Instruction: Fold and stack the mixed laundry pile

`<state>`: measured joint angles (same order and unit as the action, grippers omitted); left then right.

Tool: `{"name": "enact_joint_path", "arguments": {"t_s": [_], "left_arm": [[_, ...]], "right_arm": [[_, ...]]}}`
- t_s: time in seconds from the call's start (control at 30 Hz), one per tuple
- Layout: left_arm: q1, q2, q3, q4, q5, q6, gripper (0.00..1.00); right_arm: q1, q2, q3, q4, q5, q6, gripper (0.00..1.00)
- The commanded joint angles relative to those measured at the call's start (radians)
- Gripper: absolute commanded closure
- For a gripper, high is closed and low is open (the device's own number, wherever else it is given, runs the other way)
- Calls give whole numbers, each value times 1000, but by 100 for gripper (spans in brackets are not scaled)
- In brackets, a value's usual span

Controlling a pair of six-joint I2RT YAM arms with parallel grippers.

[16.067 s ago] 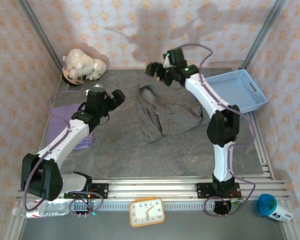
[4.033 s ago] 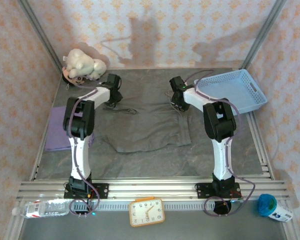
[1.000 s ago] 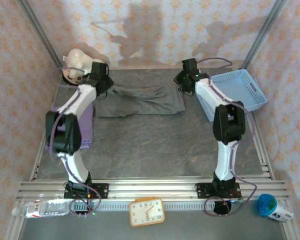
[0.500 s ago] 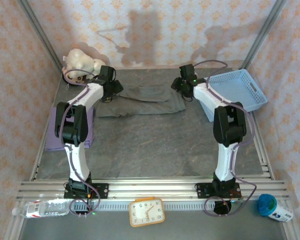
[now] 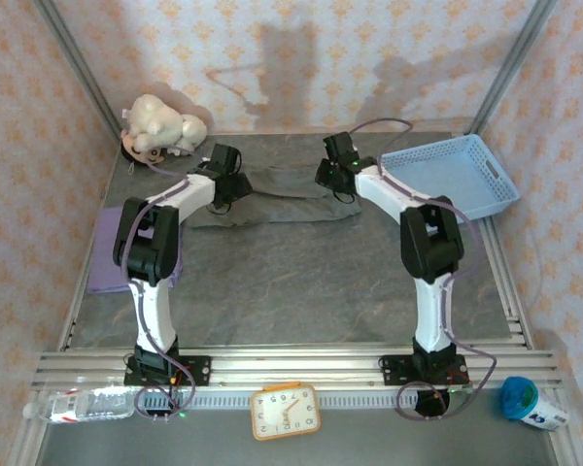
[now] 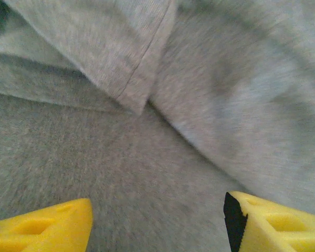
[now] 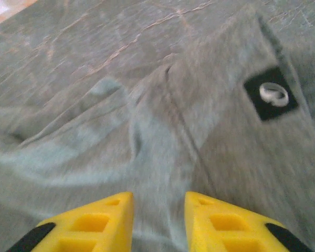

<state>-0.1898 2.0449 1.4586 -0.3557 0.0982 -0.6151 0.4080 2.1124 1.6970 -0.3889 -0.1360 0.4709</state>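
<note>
**Grey shirt lies in a band at the back, a gripper at each end**

At the left edge of the table (image 5: pixel 301 291) the lilac shirt (image 5: pixel 105 254) lies folded flat, right beside the work. The left gripper (image 5: pixel 227 186) sits over the left end of the dark grey shirt (image 5: pixel 282 201). Its wrist view shows the left gripper (image 6: pixel 157 220) with jaws wide apart, nothing between them, and a hemmed flap (image 6: pixel 139 86) just ahead. The shirt is a long, creased band along the far side.

At its right end, the right gripper (image 5: pixel 333 175) hovers low. In the wrist view the right gripper (image 7: pixel 158 220) has its jaws drawn near together with a narrow gap, and I cannot tell whether they nip any cloth. A black logo patch (image 7: pixel 273 94) lies off to one side.

The next fold likely needs both ends taken at once. Each jaw should bite through every layer at the band's edge, not just the loose flap. Lifting evenly would keep the band taut and square.
</note>
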Motion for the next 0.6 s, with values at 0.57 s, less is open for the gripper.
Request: {"name": "enact_joint_path", "arguments": {"t_s": [0.57], "left_arm": [[-29,-101,-290,40,79,-19,33]], "right_arm": [[-93,-19,-283,0,-14,102,69]]}}
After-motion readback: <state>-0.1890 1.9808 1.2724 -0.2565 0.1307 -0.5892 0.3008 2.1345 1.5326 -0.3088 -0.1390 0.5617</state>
